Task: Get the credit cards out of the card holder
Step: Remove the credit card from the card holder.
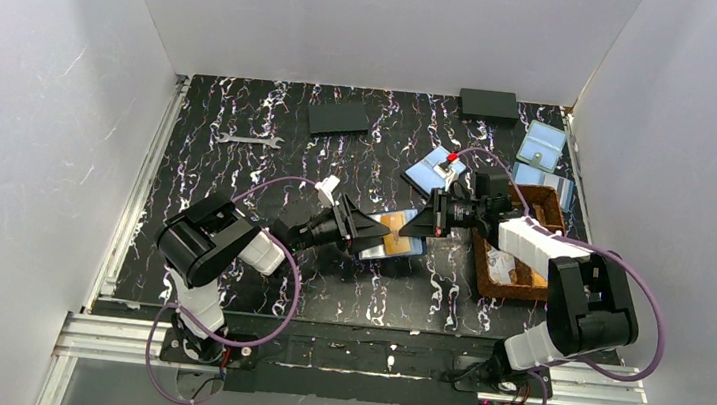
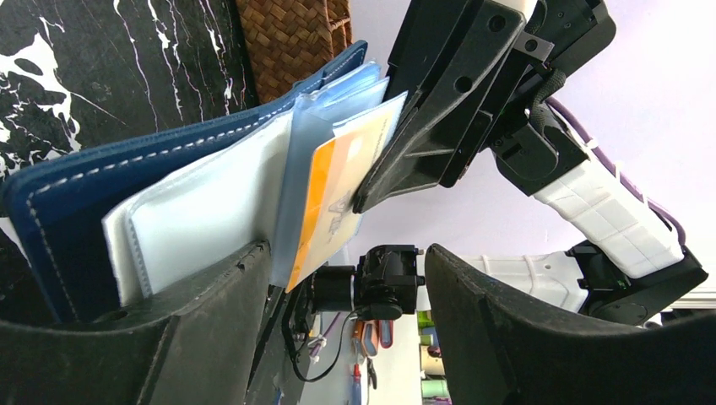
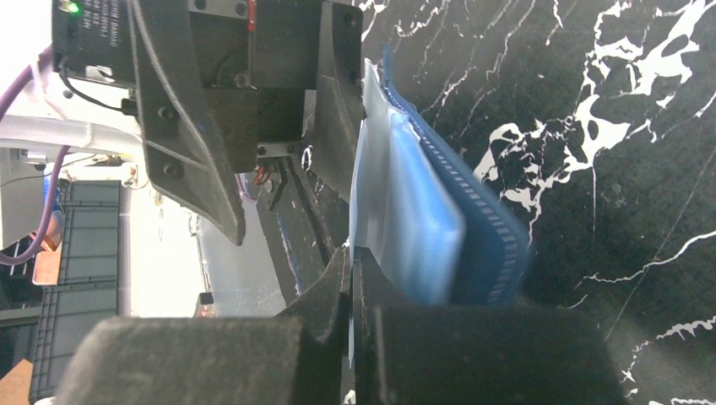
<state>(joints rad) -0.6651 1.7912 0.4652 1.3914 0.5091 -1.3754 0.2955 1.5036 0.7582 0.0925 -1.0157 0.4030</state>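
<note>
The navy card holder (image 1: 404, 247) lies open on the marbled table between both arms, its pale inner pockets (image 2: 211, 219) facing up. An orange-tan credit card (image 2: 325, 194) sticks partway out of a clear pocket. My right gripper (image 1: 405, 229) is shut on this card's free edge, its tips (image 2: 365, 201) pinching the corner. In the right wrist view the fingers (image 3: 350, 257) meet on a thin pale edge beside the holder's blue spine (image 3: 494, 240). My left gripper (image 2: 346, 251) is open, one finger (image 2: 211, 321) lying against the holder's inner flap. The dark card is hidden.
A brown woven tray (image 1: 508, 294) stands right of the holder, under the right arm. Pale blue pouches (image 1: 542, 144) (image 1: 432, 172) lie behind. Two flat black pads (image 1: 338, 117) (image 1: 489, 104) sit at the back, and a wrench (image 1: 251, 139) at the back left.
</note>
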